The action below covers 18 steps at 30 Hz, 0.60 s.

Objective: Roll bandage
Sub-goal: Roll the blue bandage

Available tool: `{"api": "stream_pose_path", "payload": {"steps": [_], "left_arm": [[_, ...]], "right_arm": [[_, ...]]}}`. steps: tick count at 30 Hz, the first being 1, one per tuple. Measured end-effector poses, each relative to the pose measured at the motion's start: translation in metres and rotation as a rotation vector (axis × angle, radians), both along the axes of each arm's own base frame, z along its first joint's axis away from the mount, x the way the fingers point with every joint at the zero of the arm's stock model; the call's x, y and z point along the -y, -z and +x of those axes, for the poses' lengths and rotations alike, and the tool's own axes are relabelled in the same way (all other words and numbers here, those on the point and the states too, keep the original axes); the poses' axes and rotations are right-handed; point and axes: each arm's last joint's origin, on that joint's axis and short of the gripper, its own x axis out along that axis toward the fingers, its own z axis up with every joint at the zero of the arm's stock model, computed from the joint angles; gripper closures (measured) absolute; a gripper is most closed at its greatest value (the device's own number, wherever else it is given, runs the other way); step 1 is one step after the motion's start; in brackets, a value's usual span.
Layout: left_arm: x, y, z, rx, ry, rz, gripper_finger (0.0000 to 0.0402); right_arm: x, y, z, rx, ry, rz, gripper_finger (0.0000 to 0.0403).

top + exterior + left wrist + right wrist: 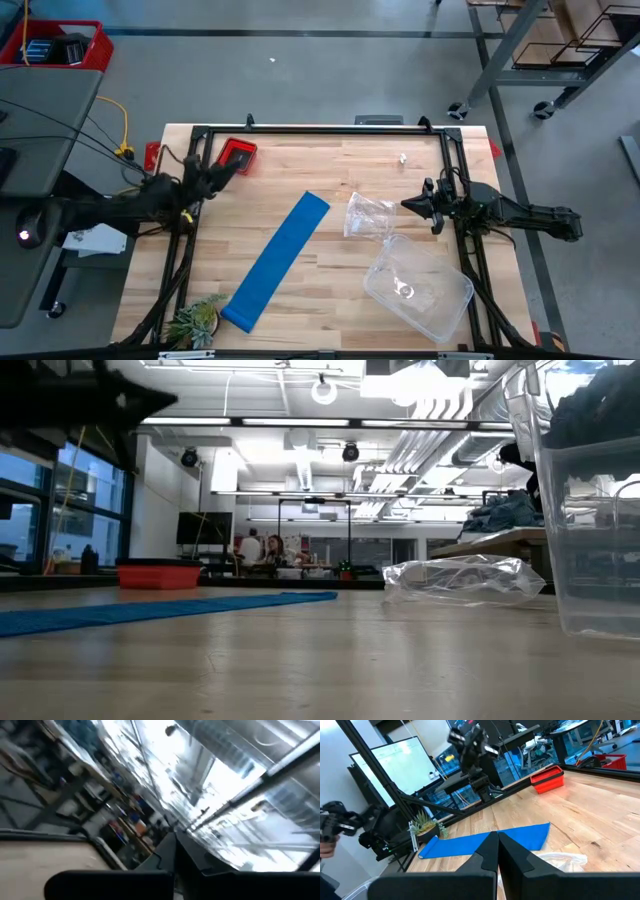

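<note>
The bandage (275, 262) lies flat as a long bright blue band, slanting from the table's middle toward the near left corner; it also shows in the low view (150, 610) and the right wrist view (485, 842). My left gripper (228, 170) is shut at the table's left side, raised and tipped upward, clear of the bandage. My right gripper (408, 204) is shut at the right side, level, touching nothing; its fingers (512, 855) meet in its wrist view.
A crumpled clear plastic bag (368, 215) lies right of the bandage's far end. A clear plastic tub (418, 285) stands at the near right. A small red tray (237, 154) sits at the far left, a small plant (195, 322) at the near left corner.
</note>
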Motion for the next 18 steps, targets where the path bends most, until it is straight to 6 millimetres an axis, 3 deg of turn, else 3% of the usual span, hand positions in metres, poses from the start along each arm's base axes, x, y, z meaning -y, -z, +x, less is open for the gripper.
{"api": "stream_pose_path", "payload": {"steps": [6, 10, 14, 18], "left_arm": [[0.002, -0.067, 0.045, -0.216, 0.152, 0.352, 0.0401], [-0.002, -0.095, 0.074, -0.294, 0.13, 0.454, 0.0401], [-0.009, -0.104, 0.098, -0.354, 0.157, 0.362, 0.0401], [-0.011, -0.116, 0.11, -0.479, 0.328, 0.183, 0.0401]], "right_arm": [[0.0, 0.0, 0.0, 0.0, 0.0, 0.0, 0.0402], [0.0, 0.0, 0.0, 0.0, 0.0, 0.0, 0.0402], [0.0, 0.0, 0.0, 0.0, 0.002, 0.0, 0.0402], [0.002, -0.009, 0.0, 0.098, 0.057, 0.053, 0.0402]]}}
